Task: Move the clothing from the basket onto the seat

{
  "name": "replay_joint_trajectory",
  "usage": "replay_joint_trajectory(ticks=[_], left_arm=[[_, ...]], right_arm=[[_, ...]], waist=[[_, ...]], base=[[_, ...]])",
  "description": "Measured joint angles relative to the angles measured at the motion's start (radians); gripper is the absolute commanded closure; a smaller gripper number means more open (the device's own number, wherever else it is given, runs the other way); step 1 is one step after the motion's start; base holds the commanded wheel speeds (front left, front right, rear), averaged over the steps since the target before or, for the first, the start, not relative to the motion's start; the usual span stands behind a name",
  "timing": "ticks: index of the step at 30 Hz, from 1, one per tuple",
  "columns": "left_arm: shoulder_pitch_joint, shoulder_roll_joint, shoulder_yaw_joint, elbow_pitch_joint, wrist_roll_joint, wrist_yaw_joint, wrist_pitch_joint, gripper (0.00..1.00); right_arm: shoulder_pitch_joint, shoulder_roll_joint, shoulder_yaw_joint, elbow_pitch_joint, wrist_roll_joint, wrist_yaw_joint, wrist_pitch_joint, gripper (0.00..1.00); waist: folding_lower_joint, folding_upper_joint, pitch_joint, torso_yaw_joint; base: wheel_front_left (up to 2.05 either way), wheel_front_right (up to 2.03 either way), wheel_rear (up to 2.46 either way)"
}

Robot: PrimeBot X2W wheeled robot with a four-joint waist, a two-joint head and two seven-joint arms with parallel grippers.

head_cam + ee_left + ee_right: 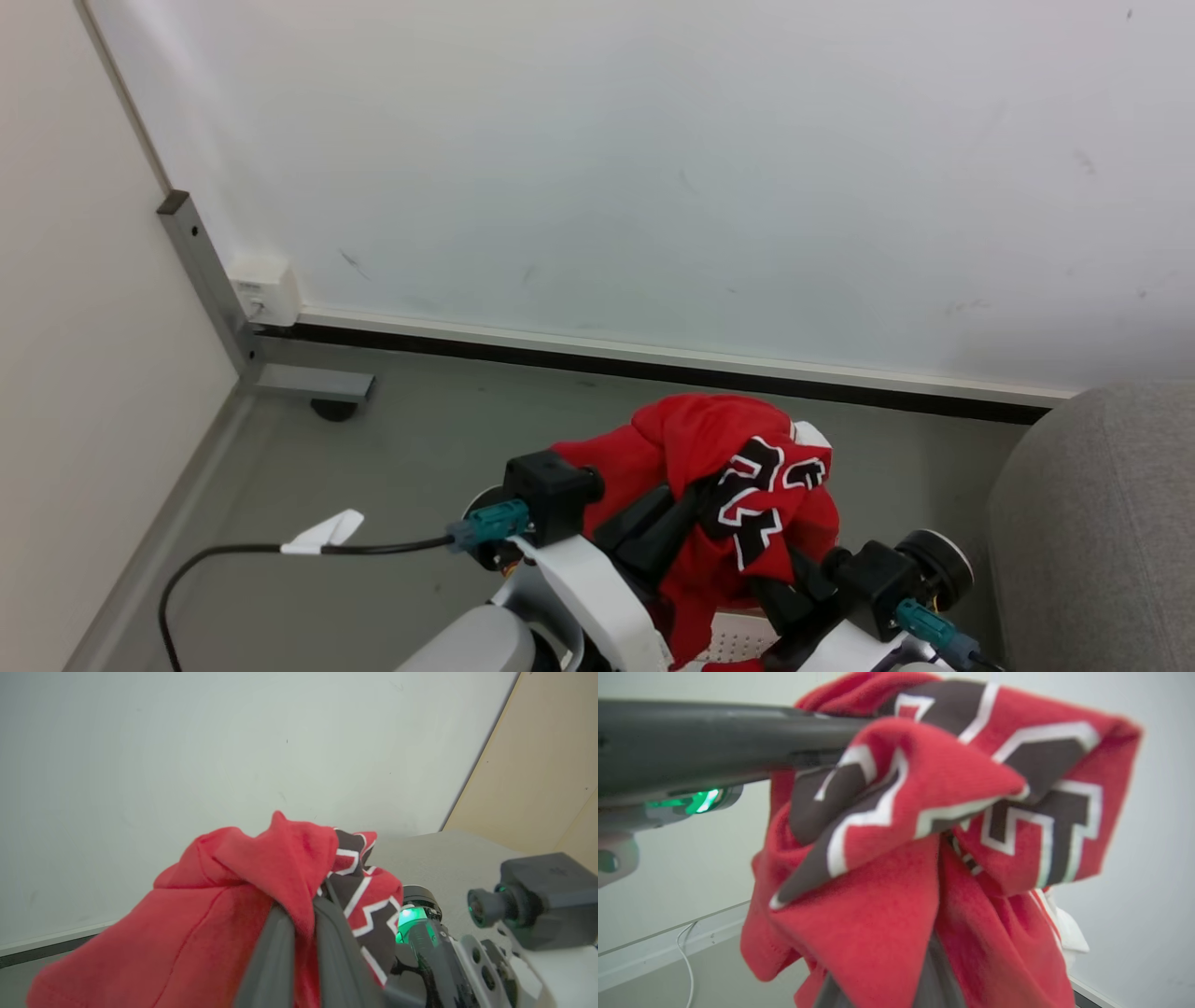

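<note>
Red fleece-like clothing (738,467) with white trim and black numerals outlined in white is bunched up between your two arms, raised above the small white perforated plastic basket (742,642), whose wall peeks out at the bottom of the head view. Your left gripper (302,919) has its two dark fingers drawn together with a fold of the red cloth pinched between them. Your right gripper (882,980) comes up from under the bundle, and its fingers are closed on the numbered part of the garment. So both hands have a hold, one on each side of the heap.

I judge that you are at the lift-and-carry step: the garment is out of the basket but not yet over the large rounded seat (1092,523) in light grey woven fabric, which stands at the right of the head view, near the bundle but apart from it. A scrap of red shows at the bottom edge beside the basket; you cannot tell from here whether it is a hanging tail of this garment or a second piece left inside.

Your next move calls for opening your left gripper to let go of its fold, while the right keeps its hold so the cloth neither tears loose nor sags back onto the basket's rim. Carry it high enough to clear the seat's rounded edge, and open the right gripper only once it is over the cushion.
</note>
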Motion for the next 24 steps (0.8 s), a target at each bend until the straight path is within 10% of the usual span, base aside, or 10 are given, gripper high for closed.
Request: replay_joint_trajectory(ticks=[19,21,22,24], left_arm=[[-0.001,0.021,0.035,0.026,-0.007,0.041,-0.031,1.0],[0.0,0.025,0.04,0.026,-0.009,0.044,-0.037,0.8],[0.0,0.026,0.04,0.026,-0.01,0.042,-0.038,0.0],[0.0,0.027,0.037,0.021,-0.01,0.039,-0.044,0.0]], right_arm=[[0.026,0.007,-0.058,-0.091,0.017,0.0,0.0,1.0],[0.032,0.007,-0.063,-0.099,0.019,0.0,0.0,1.0],[0.035,0.008,-0.066,-0.102,0.02,0.0,0.0,1.0],[0.04,0.009,-0.073,-0.109,0.02,0.0,0.0,1.0]], waist=[[0.0,0.0,0.027,-0.07],[0.0,0.0,0.031,-0.082],[0.0,0.0,0.032,-0.089],[0.0,0.0,0.036,-0.104]], base=[[0.0,0.0,0.0],[0.0,0.0,0.0],[0.0,0.0,0.0],[0.0,0.0,0.0]])
